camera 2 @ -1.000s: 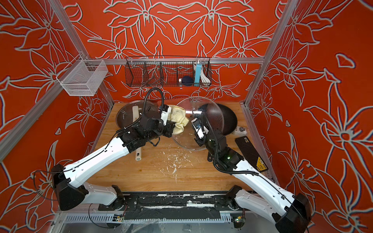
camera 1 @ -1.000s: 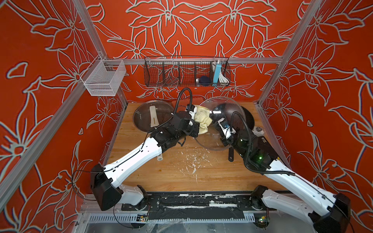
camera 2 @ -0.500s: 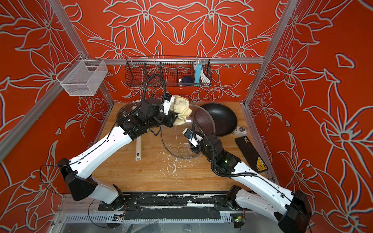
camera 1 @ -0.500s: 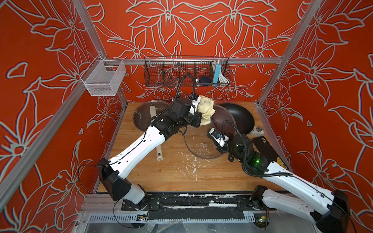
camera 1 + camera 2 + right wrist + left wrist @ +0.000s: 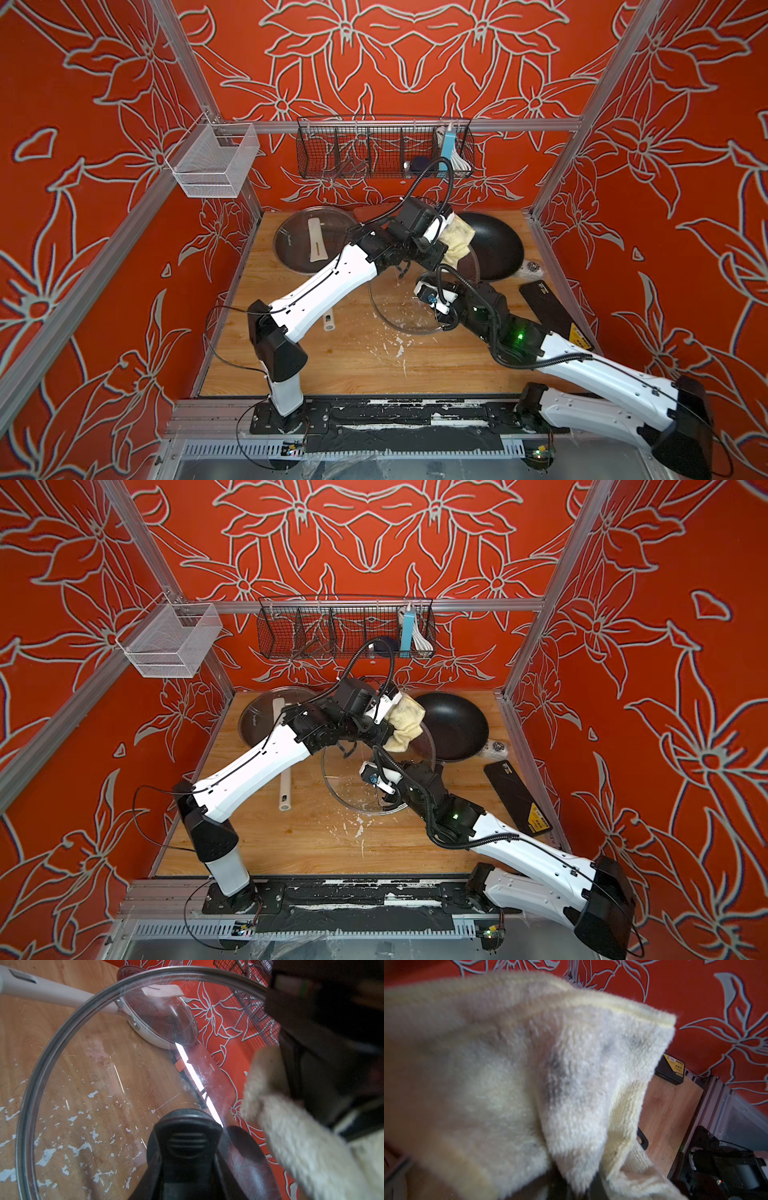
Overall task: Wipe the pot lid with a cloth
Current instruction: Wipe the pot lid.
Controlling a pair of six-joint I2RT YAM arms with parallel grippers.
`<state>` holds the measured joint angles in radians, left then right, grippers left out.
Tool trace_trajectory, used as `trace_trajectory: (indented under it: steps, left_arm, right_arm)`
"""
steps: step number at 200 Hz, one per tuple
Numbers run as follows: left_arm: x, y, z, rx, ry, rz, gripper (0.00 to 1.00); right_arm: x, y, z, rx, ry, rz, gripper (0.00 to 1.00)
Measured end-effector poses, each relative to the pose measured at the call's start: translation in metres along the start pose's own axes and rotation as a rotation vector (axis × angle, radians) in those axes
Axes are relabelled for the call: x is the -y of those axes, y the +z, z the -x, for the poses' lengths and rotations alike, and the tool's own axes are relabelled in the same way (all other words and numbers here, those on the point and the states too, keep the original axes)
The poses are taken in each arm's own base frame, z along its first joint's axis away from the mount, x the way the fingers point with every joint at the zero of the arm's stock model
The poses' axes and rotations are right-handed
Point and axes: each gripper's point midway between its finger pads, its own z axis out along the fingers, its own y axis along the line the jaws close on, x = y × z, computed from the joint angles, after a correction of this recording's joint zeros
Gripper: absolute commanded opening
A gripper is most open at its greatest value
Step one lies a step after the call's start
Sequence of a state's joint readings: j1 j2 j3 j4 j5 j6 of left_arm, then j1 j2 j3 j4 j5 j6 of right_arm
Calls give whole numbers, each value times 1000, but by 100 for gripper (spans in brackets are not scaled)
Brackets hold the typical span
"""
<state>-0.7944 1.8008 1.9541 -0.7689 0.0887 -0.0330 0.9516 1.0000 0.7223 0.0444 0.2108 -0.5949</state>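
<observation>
The pot lid [image 5: 388, 320] [image 5: 340, 800] is clear glass with a steel rim [image 5: 62, 1028] and a black knob [image 5: 187, 1140]. My right gripper [image 5: 438, 301] [image 5: 384, 781] [image 5: 187, 1178] is shut on that knob and holds the lid low over the table. The stained cream cloth [image 5: 457, 239] [image 5: 405, 725] [image 5: 529, 1064] [image 5: 301, 1147] hangs bunched from my left gripper [image 5: 440, 237] [image 5: 384, 715] [image 5: 579, 1188], which is shut on it. The cloth sits at the lid's far edge, next to the black pan. It fills the left wrist view and hides the fingers.
A black pan [image 5: 494, 249] lies at the back right, just behind the lid. A white pan under its own glass lid [image 5: 311, 245] lies back left, its white handle [image 5: 328, 324] under my left arm. A black box [image 5: 552, 307] lies right. White flecks [image 5: 395, 345] spot the wood.
The right gripper has brought the lid down from a raised, tilted hold to low over the table. The left gripper has carried the cloth back and right to the lid's far edge.
</observation>
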Motion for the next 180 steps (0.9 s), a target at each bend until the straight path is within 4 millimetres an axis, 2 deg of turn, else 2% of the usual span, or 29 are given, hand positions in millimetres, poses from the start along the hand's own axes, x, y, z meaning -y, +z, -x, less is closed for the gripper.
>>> trace_trajectory:
  steps: [24,59,98,136,163,180]
  left_arm:
    - [7,10,-12,-53,20,-10,0]
    - [3,4,-9,-28,23,15,0]
    - [-16,-25,-6,69,-20,105,0]
    - [-37,-58,-2,219,-115,187,0]
    - [-38,-67,-11,289,-154,177,0]
    - [-39,-68,-25,307,-170,172,0]
  right_arm:
    - [-4,1,0,-2,-12,10,0]
    - [3,1,-1,-13,0,-28,0]
    - [17,0,-2,-23,28,-88,0]
    - [36,-11,-3,-14,96,-150,0]
    - [55,-21,-5,0,177,-204,0]
    - [64,-26,-8,2,228,-233,0]
